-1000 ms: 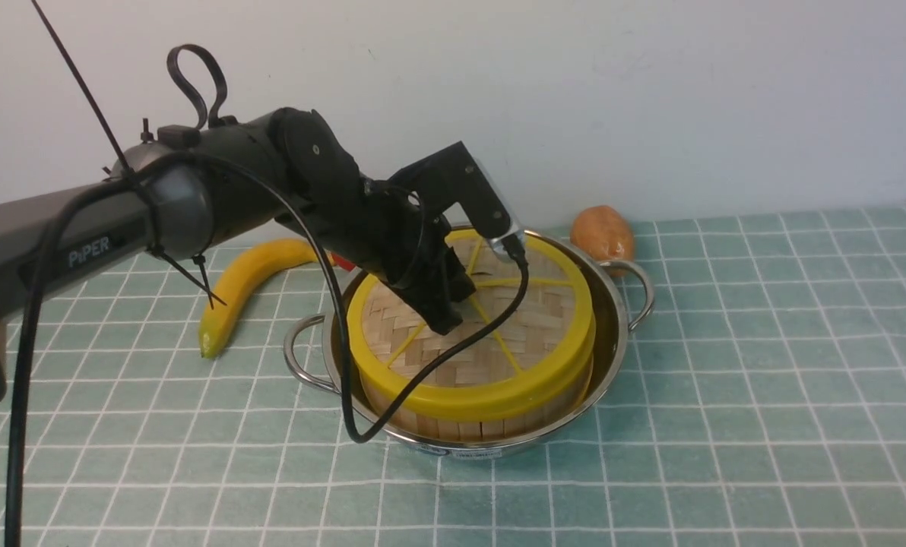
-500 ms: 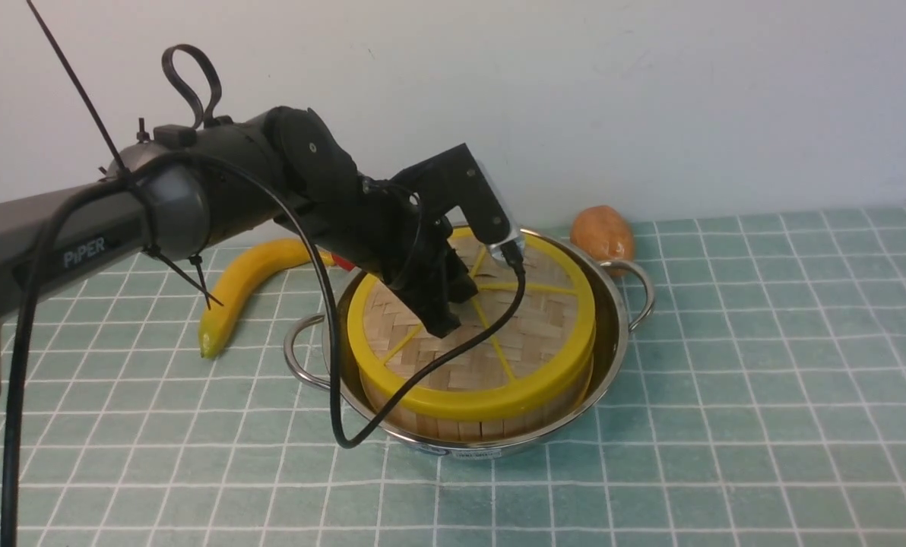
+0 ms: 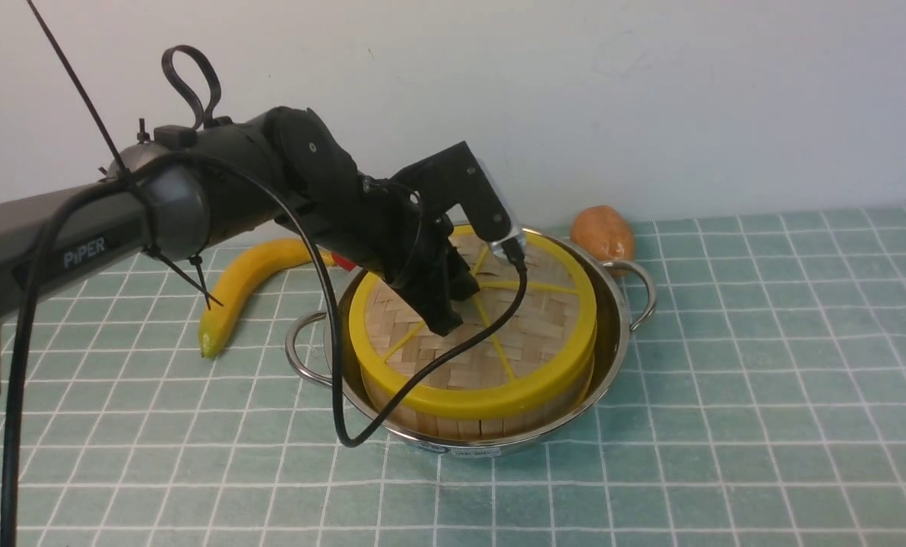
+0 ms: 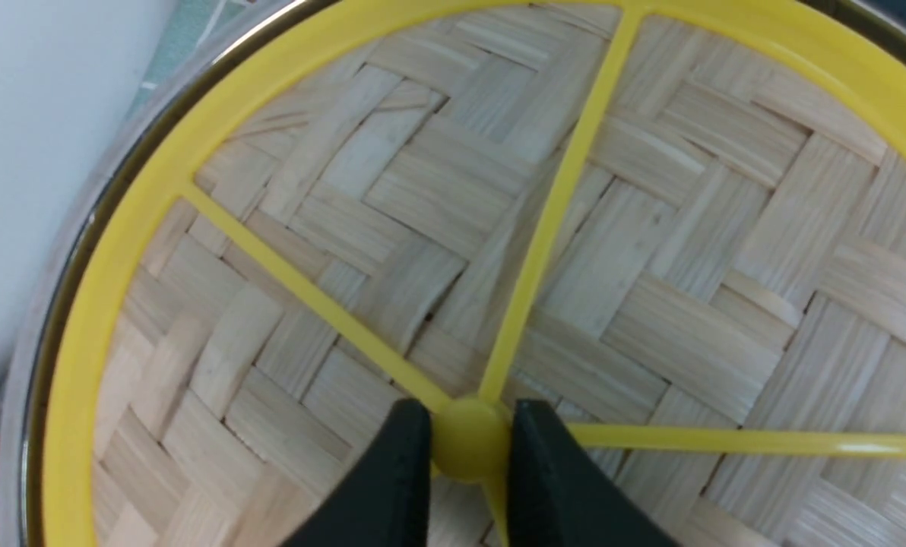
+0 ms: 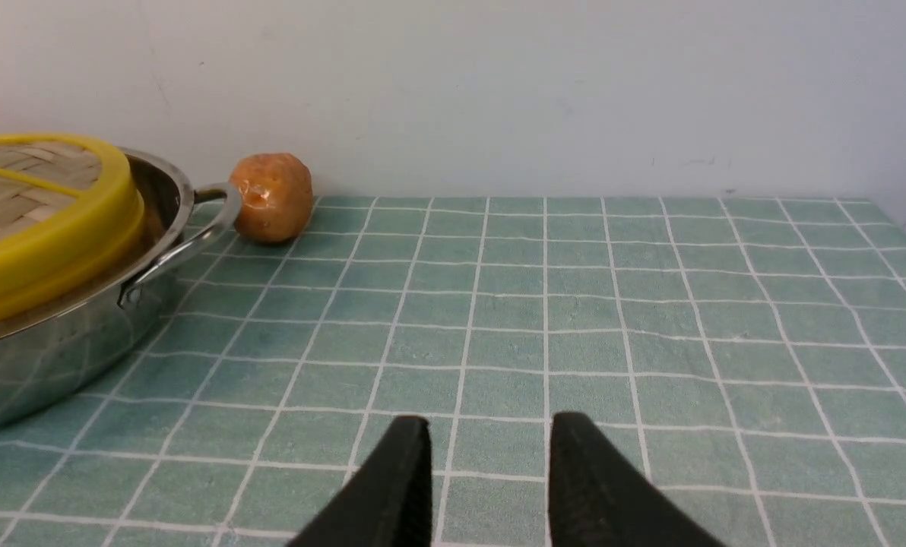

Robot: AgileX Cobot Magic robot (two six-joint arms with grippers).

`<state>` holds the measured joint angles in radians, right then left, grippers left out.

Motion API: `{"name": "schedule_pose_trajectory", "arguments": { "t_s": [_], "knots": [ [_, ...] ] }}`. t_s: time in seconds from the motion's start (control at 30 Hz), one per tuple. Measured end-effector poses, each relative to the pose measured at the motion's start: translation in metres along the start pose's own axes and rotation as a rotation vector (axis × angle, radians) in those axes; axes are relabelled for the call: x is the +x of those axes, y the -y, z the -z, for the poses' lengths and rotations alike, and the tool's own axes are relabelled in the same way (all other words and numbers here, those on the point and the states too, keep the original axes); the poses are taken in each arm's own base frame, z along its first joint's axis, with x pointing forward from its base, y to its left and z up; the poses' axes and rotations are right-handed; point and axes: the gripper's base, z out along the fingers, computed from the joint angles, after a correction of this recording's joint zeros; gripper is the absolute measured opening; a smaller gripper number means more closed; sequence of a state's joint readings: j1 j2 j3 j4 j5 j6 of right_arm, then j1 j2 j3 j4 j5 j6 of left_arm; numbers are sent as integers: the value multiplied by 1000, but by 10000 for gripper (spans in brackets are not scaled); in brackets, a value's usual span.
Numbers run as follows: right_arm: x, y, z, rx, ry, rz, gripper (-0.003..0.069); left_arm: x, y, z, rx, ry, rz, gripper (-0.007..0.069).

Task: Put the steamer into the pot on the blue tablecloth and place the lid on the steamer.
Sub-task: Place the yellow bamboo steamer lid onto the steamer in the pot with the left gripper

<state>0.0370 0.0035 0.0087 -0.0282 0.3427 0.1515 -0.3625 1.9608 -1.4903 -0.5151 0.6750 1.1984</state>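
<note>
The shiny pot (image 3: 622,323) stands on the blue tablecloth (image 3: 727,380) with the bamboo steamer (image 3: 491,427) inside it. The woven lid (image 3: 483,396) lies flat on the steamer and hides its contents. My left gripper (image 3: 445,323) reaches down onto the lid's middle. In the left wrist view its black fingers (image 4: 400,471) are shut on either side of the lid's yellow hub (image 4: 468,448). My right gripper (image 5: 489,433) is out of the front view. It hangs open over bare tablecloth (image 5: 612,319), right of the pot (image 5: 58,342), holding nothing.
A banana (image 3: 248,281) lies left of the pot and a brown potato (image 3: 603,232) sits behind its right handle (image 3: 644,292). A red object (image 3: 344,263) peeks out behind the pot. The left arm's black cable (image 3: 346,429) loops down over the pot's front rim. A white wall closes the back.
The left arm and its cable loop have shifted slightly to the left. The lid, steamer and pot sit as before.
</note>
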Motion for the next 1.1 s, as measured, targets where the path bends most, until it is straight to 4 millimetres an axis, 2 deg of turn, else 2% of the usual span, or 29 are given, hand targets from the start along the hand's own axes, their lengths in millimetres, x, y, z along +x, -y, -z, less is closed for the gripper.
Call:
{"name": "schedule_pose_trajectory", "arguments": {
  "t_s": [0.23,1.1],
  "knots": [
    [0,0,0,0,0,0,242,-4,0,7,-11,13,-5,122],
    [0,0,0,0,0,0,242,-4,-1,6,-13,15,-9,122]
  ]
}}
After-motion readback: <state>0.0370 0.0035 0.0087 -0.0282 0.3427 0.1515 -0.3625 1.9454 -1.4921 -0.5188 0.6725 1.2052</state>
